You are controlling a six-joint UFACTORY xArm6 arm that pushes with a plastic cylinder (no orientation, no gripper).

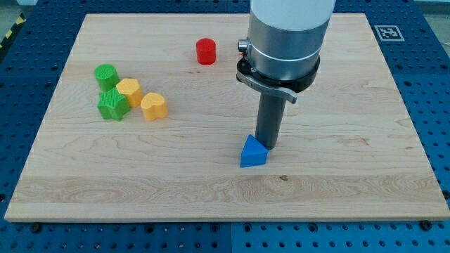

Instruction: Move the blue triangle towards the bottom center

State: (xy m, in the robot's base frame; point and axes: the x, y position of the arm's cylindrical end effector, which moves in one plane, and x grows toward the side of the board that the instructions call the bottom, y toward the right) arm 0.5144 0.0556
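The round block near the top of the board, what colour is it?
Red: the round block shows plainly in the camera view.

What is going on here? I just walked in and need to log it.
An arm with a rod is pushing a blue triangle across the wooden board. My tip sits right at the triangle's upper right edge, apparently touching it. The triangle lies near the bottom centre. Away from it, a red cylinder sits near the top, and two green and two yellow blocks cluster at the left.
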